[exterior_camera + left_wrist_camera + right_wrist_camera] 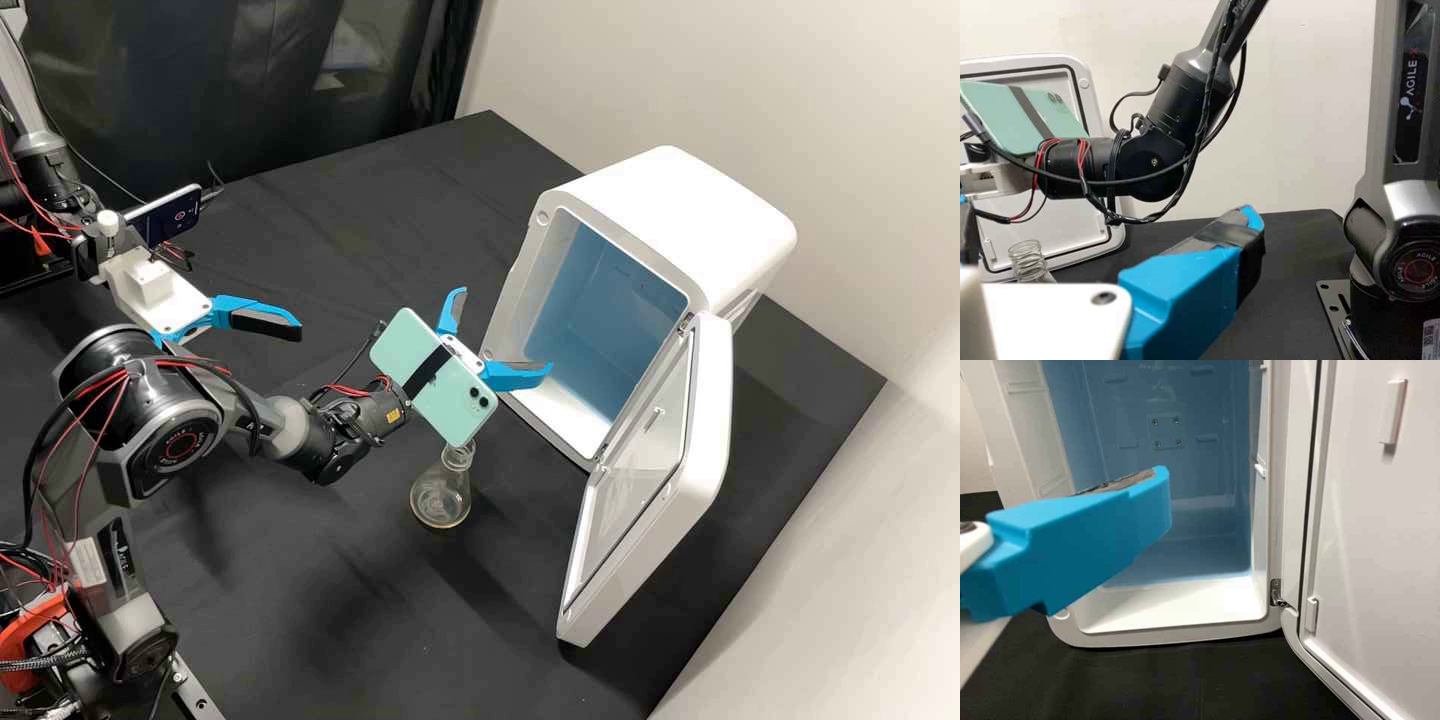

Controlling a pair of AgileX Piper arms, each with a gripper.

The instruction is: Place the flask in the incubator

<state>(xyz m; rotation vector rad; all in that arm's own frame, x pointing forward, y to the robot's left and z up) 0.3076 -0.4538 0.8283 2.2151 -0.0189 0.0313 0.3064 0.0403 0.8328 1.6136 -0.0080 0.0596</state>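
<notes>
Nearest the camera, the door (650,480) of the white incubator (700,220) stands swung wide open on the black bench (300,600). Just beside it on the arms' side, the clear glass flask (440,492) stands upright on the bench, free of both grippers and outside the incubator, a little in front of its open mouth. Above the flask hangs the right arm's wrist with a mint-green phone (435,375) strapped to it. Past that, the right gripper (505,330) hovers at the incubator's opening, its blue fingers (520,375) spread wide and holding nothing; the blue inside lies straight ahead of it. Farther back, well apart from the flask, the left gripper (258,318) hangs above the bench, touching nothing; whether it is open or closed cannot be told.
</notes>
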